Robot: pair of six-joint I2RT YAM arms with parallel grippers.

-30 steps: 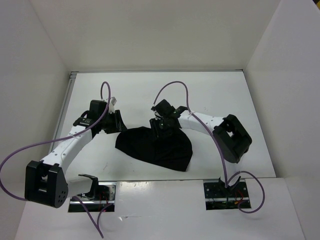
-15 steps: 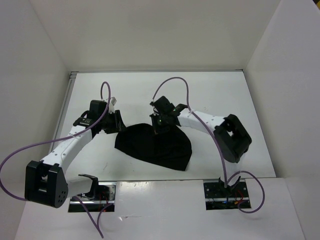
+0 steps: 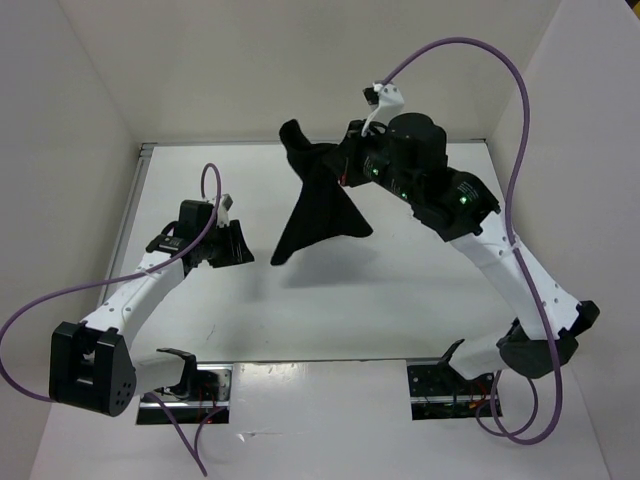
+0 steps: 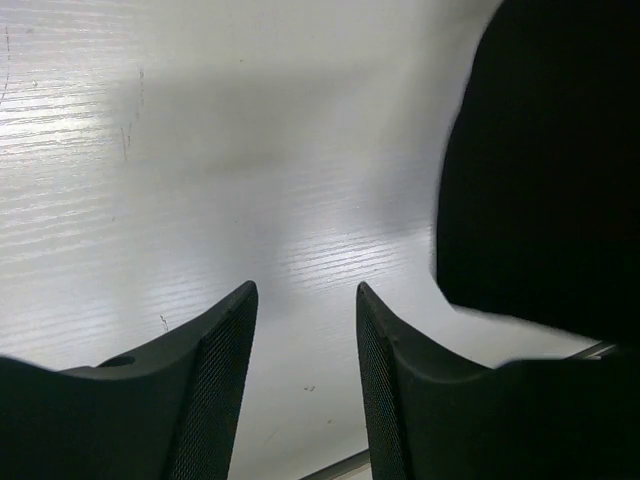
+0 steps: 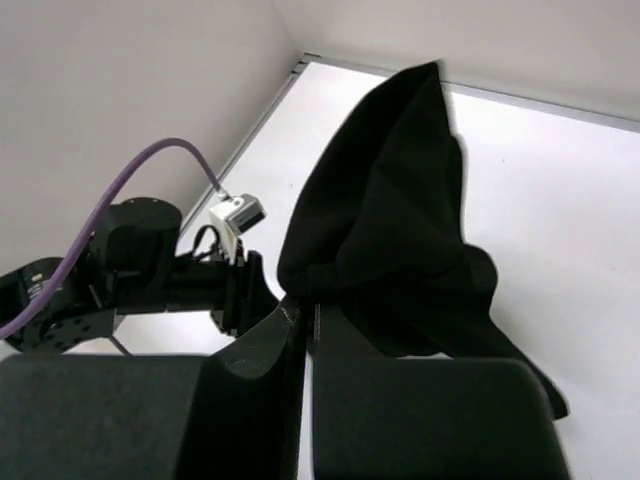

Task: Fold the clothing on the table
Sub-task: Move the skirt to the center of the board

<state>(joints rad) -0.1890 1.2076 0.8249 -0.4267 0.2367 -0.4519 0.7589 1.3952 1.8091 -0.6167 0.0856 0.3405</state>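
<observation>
— Above the far half of the table (image 3: pixel 420 300), hoisted and seemingly clear of the surface: the clothing (image 3: pixel 318 205), dangling in a bunched drape from the right gripper (image 5: pixel 305 312), clamped tight on a pinch of fabric.
— And the left gripper (image 3: pixel 236 243)?
— Down low over the left side, jaws apart, holding nothing, near the lowest hanging tip.
— Step in hand?
— Probably lifting to shake out and spread, ahead of any fold.
— Next?
— Likely lowering to lay flat, or catching a free corner with the left. Calls for finding a true edge in that drape; hard to pick out from here.
</observation>
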